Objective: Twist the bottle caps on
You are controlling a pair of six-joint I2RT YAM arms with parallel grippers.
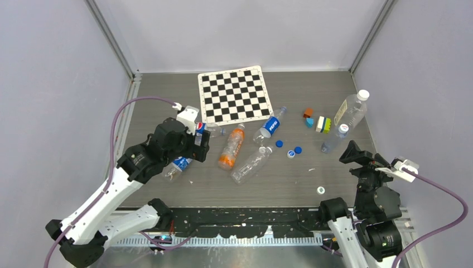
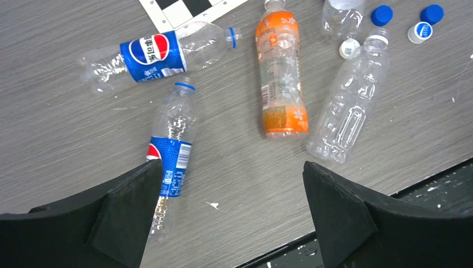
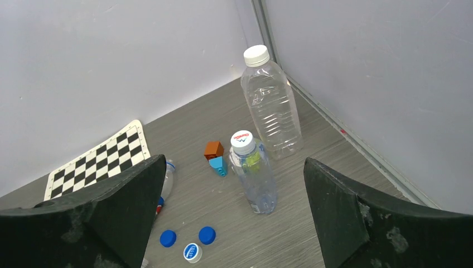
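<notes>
– Two claws: status, L first?
– L claw (image 2: 231, 167) hangs over the lying bottles, jaws wide apart, nothing in it. Looks staged for a grab: a Pepsi bottle (image 2: 172, 151) lies just by its left finger, neck bare.
– Next over?
– Orange bottle (image 2: 280, 78) & clear bottle (image 2: 348, 106), flat, side by side. Clear one's neck looks bare; orange one I can't tell. Lying flat, they'd roll, so I reckon one arm must pin a bottle while the other turns.
– Caps?
– Mid-table, just right of the clear bottle's neck: blue caps (image 2: 381, 14), two, plus a blue-white cap (image 2: 419, 32), loose, close together. A white cap (image 1: 321, 190) sits alone nearer the arm bases. All lie btw the arms, prob. so either can reach.
– R side?
– Tall bottle (image 3: 271, 109) & small bottle (image 3: 254, 178) stand upright by the far-right wall, caps on. I'd say done & parked out of the way. R claw (image 3: 233, 163) is raised near the table edge, jaws spread wide, empty, well apart from everything.
</notes>
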